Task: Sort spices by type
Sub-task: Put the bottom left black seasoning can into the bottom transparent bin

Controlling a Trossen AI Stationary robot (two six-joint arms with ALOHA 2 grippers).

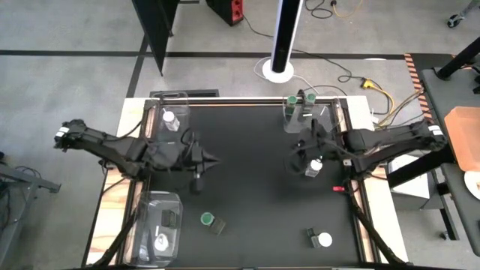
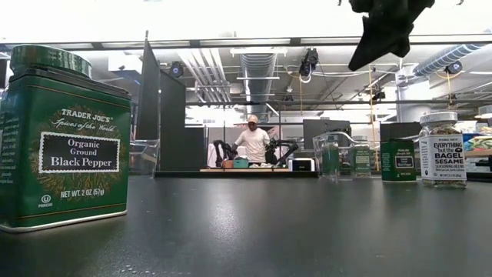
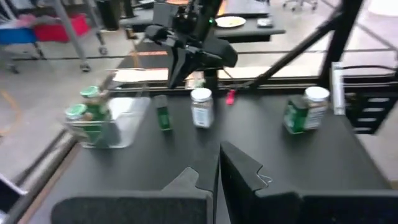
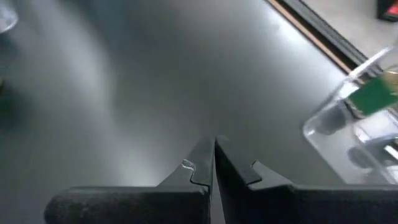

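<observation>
1. Spices are scattered on the black table [image 1: 247,172]: a green-lid jar [image 1: 207,219] and a white-lid jar [image 1: 324,240] at the near edge, another white-lid jar [image 1: 314,166] just beside the right arm, and two green-lid jars [image 1: 291,100] in the clear tray [image 1: 330,112] at the far right corner.
2. Only the high view shows the near-left tray [image 1: 159,229] with jars in it and the far-left tray [image 1: 174,120] with a white-lid jar [image 1: 169,118].
3. Only the low view gives labels: a green Black Pepper tin [image 2: 63,138] close up on its left, a Bagel Sesame jar [image 2: 441,150] on its right, and a person [image 2: 251,141] in the room behind.
4. Left gripper [image 1: 212,160]: mid-table, left of centre, fingers pressed together, holding nothing. Nearest jar is the near-edge green-lid one, well apart.
5. Left wrist view looks across at the right arm above the white-lid jar [image 3: 201,107].
6. Right gripper [image 4: 214,162]: fingers pressed together, empty, over bare table; its wrist view shows a clear tray [image 4: 354,134] off to the side.
</observation>
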